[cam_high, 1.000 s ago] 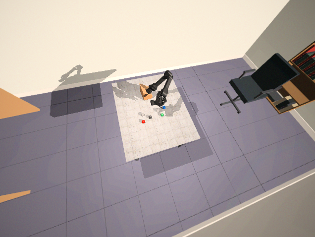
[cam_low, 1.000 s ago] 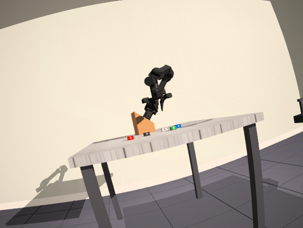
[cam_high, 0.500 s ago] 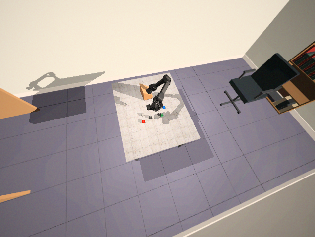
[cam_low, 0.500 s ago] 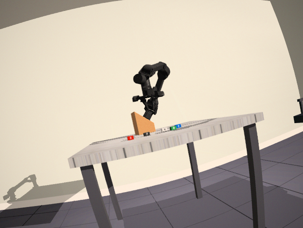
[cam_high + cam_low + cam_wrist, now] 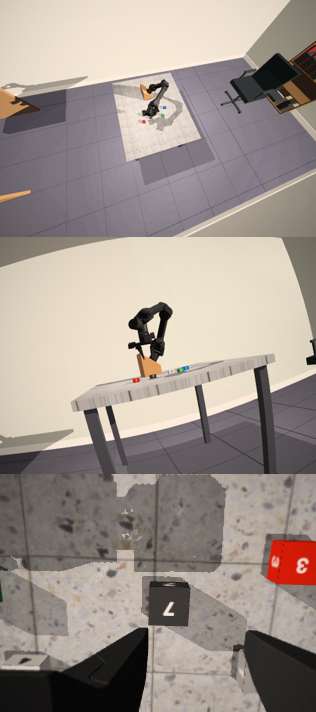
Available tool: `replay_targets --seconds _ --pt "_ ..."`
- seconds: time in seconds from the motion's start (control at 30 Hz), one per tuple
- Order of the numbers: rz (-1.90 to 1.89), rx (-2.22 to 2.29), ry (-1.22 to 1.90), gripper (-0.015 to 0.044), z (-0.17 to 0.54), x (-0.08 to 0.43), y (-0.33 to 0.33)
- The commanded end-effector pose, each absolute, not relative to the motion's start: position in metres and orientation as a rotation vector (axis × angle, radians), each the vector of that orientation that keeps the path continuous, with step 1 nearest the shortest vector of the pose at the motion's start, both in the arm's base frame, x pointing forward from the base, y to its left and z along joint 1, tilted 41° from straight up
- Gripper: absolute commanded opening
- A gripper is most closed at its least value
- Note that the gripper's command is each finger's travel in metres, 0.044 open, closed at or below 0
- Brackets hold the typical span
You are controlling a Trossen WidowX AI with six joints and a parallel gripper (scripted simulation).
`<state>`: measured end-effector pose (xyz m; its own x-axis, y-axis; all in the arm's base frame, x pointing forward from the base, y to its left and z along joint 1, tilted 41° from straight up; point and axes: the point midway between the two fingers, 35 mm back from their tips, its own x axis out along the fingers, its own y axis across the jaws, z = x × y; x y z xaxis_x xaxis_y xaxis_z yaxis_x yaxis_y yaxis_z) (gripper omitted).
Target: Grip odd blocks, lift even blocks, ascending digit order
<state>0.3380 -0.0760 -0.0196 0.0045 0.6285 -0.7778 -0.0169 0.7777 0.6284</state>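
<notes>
My gripper (image 5: pixel 196 639) (image 5: pixel 148 359) is open and empty above the table, its fingers partly apart. The black block (image 5: pixel 169 605) (image 5: pixel 152 376) shows a 7 and lies just beyond the fingertips in the wrist view, left of the middle of the gap. The red block (image 5: pixel 295 563) (image 5: pixel 143 121) (image 5: pixel 136 380) shows a 3. A white block (image 5: pixel 25 661) (image 5: pixel 171 371) shows a 4 in the exterior view. A pale block (image 5: pixel 245 671) is mostly hidden behind the right finger; its digit is hidden. The blue block (image 5: pixel 164 107) (image 5: pixel 185 368) and green block (image 5: pixel 162 114) (image 5: pixel 181 370) stand close together, digits too small to read.
An orange wedge-shaped panel (image 5: pixel 144 92) (image 5: pixel 150 368) stands on the table (image 5: pixel 135 150) (image 5: pixel 115 394) by the arm's base. The arm's shadow falls across the table among the blocks. An office chair (image 5: pixel 245 90) stands on the floor away from the table.
</notes>
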Motion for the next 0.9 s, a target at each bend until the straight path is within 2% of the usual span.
replay_targets --seconds 0.0,0.13,0.87 --pt "0.566 0.541 1.525 0.0304 -0.065 0.330 -0.035" --pt "0.566 0.542 1.525 0.0400 -0.066 0.330 -0.034" --pt "0.567 0.543 1.524 0.0400 -0.089 0.329 -0.014"
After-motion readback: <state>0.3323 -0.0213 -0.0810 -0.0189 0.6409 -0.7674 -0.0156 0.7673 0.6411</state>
